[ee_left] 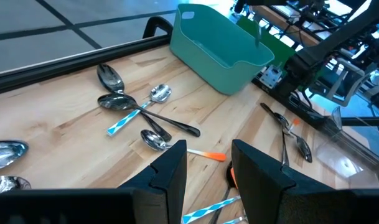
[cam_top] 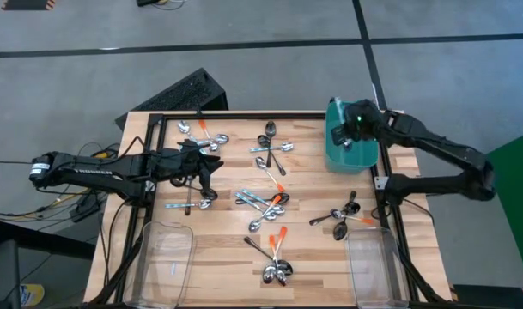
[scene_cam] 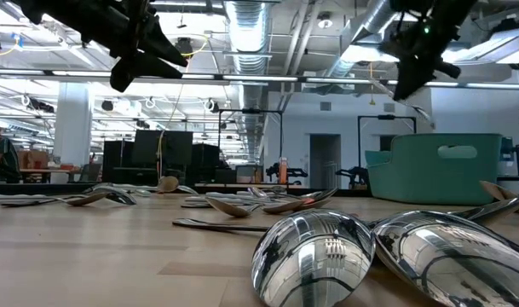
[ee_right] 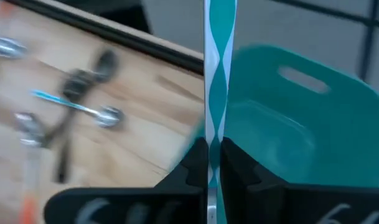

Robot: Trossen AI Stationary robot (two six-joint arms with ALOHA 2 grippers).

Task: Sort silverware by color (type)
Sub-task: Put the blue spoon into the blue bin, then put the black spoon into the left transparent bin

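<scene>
No legible text, label, brand, number or sign to be made out, none read on the spoons, none on the tub, none in the room behind.

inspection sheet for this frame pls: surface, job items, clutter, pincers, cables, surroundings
Surface: wooden table, bare planks between spoon groups.
Job's things: spoons scattered in clusters, with orange, blue-striped and dark handles; one blue-striped spoon held upright.
Clutter: teal tub at the right far side; clear bins at both near corners.
Pincers: right pincer shut on the blue-striped spoon, at the tub; left pincer open, empty, above the table's left part.
Cables: loose cables on the floor, left of the table.
Surroundings: grey floor; open workshop behind; a person at the low view's far left.
</scene>
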